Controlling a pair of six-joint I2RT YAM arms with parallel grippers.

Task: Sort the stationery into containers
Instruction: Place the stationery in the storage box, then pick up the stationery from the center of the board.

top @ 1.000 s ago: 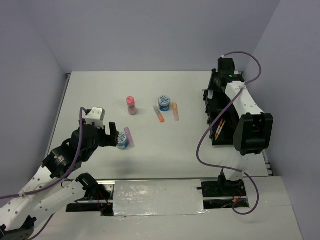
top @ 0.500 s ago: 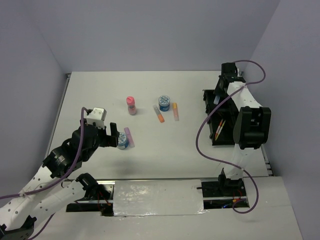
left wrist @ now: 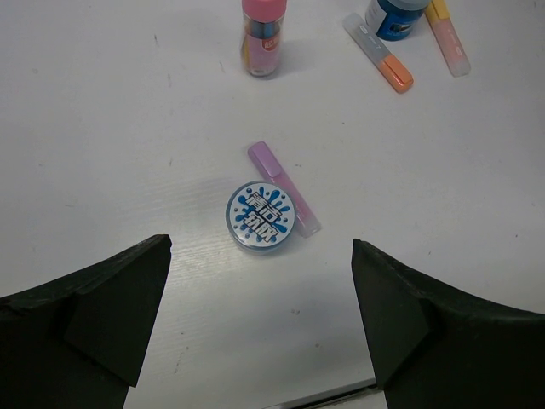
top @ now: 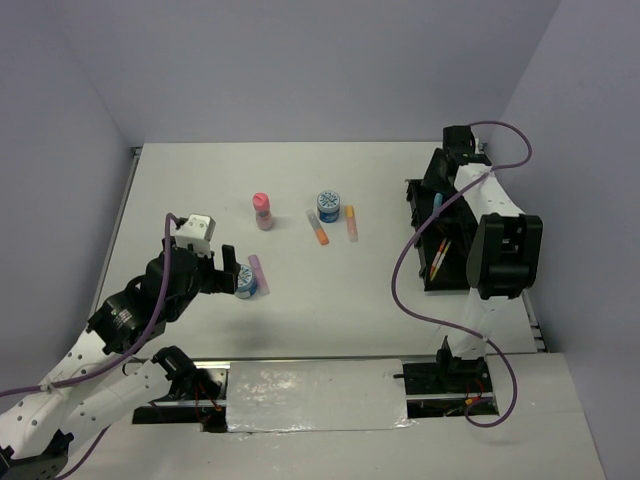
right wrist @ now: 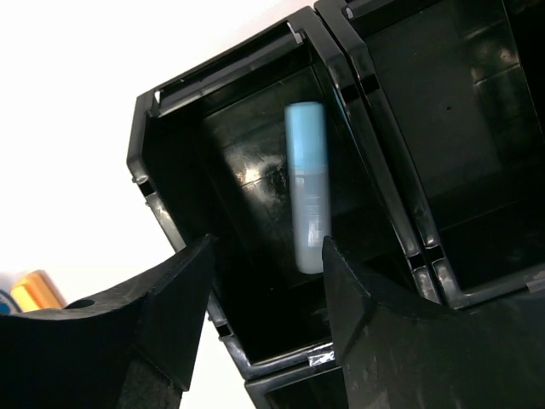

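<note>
Left wrist view shows you a round tub (left wrist: pixel 260 217) on the bench (left wrist: pixel 128 128), toward its left near corner, centred just ahead of the left fingers (left wrist: pixel 102 307), which gape wide and hold nothing. A purple marker (left wrist: pixel 283 187) touches the tub's side, its long axis running diagonally away. Your left arm is nearer. At the right edge, the right fingers (right wrist: pixel 170 307) stand parted over the organiser tray (right wrist: pixel 170 102). A blue marker (right wrist: pixel 306 187) lies in one compartment, apparently free of them.

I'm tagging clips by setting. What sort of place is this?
Probably a robot lab test cell: a white table walled in by plain panels, with a left arm and right arm mounted at its near edge.
</note>
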